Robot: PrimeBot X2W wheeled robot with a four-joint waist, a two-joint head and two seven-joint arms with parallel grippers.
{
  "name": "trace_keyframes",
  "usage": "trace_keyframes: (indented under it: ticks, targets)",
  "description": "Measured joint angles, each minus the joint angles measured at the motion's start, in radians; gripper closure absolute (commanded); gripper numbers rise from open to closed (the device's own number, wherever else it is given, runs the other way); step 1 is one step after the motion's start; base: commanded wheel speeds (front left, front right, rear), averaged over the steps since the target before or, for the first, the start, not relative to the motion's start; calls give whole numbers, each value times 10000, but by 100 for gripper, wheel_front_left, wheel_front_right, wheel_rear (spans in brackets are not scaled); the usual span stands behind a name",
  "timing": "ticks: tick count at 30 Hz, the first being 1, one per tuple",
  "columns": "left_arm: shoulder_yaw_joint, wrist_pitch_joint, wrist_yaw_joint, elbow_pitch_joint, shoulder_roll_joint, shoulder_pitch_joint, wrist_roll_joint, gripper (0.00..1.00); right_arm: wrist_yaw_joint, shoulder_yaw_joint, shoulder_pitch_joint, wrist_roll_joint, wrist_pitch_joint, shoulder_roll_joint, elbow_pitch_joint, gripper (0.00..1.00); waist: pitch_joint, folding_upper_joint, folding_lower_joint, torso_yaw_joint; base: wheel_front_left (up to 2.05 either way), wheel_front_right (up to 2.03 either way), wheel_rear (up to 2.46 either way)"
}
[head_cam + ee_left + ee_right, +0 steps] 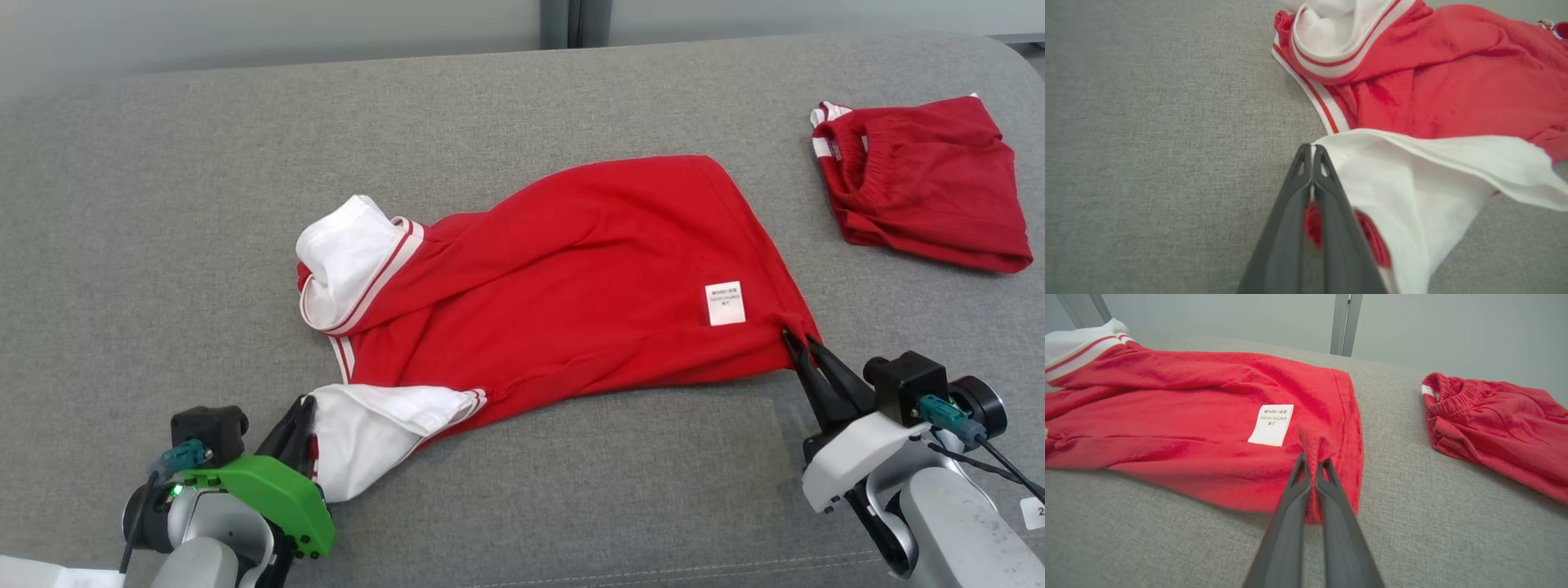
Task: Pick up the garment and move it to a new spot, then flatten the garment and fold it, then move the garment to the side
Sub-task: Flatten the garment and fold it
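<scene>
Pinching the red garment (571,278) at both near ends on the grey bench (163,204), seemingly mid-flattening.

Nearest, lower left: clamping the white sleeve (367,433) tight in the left gripper (306,402) fingers, red cloth caught between them. Lower right: clenching the hem corner (1312,441) beside the white label (725,303) in the right gripper (798,336) fingers. Lying lengthwise left to right between the two grips, collar (351,253) end leftward, body spreading away from both. Probably calling for a pull apart along that axis. Farther right, well apart: a second red piece (922,180).
</scene>
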Motion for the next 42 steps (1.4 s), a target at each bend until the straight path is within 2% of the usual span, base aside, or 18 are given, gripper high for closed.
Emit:
trace_keyframes:
  ticks: [8, 14, 15, 24, 32, 35, 39, 42]
  targets:
    - [627, -1020, 10, -834, 21, -296, -2, 100, 50, -213, -153, 4, 2, 98, -360, 100, -125, 0, 0, 35, 0, 0, 0]
    - [1361, -2090, 94, -2228, 65, -866, -105, 100, 59, -585, -1298, 0, 0, -65, -1553, 100, -239, 0, 0, 50, 0, 0, 0]
    - [1592, -2309, 96, -2748, 58, -1004, -201, 100, 59, -796, -1655, 2, 0, -94, -2046, 100, -286, 0, 0, 50, 0, 0, 0]
    - [2612, -2408, 109, -5166, 19, -1169, -485, 100, 61, -1237, -2095, 38, -4, -205, -3900, 100, -677, 0, 0, 14, 0, 0, 0]
    - [3620, -2412, 345, -7787, 401, -1464, -305, 100, 63, -1634, -2032, -69, -15, -581, -5954, 100, -898, 0, 0, -261, 0, 0, 0]
    - [3626, -2414, 349, -8274, 453, -1712, -299, 100, 63, -1760, -1942, -69, -19, -755, -6157, 100, -846, 0, 0, -344, 0, 0, 0]
    - [3342, -1766, 360, -7754, 451, -1767, -825, 100, 73, -922, -1603, 414, 263, -788, -5434, 100, -640, 0, 0, -367, 0, 0, 0]
    - [2874, -1066, 360, -6717, 412, -2069, -1058, 100, 88, 453, -2065, 679, 871, -1062, -4617, 100, -410, 0, 0, -342, 0, 0, 0]
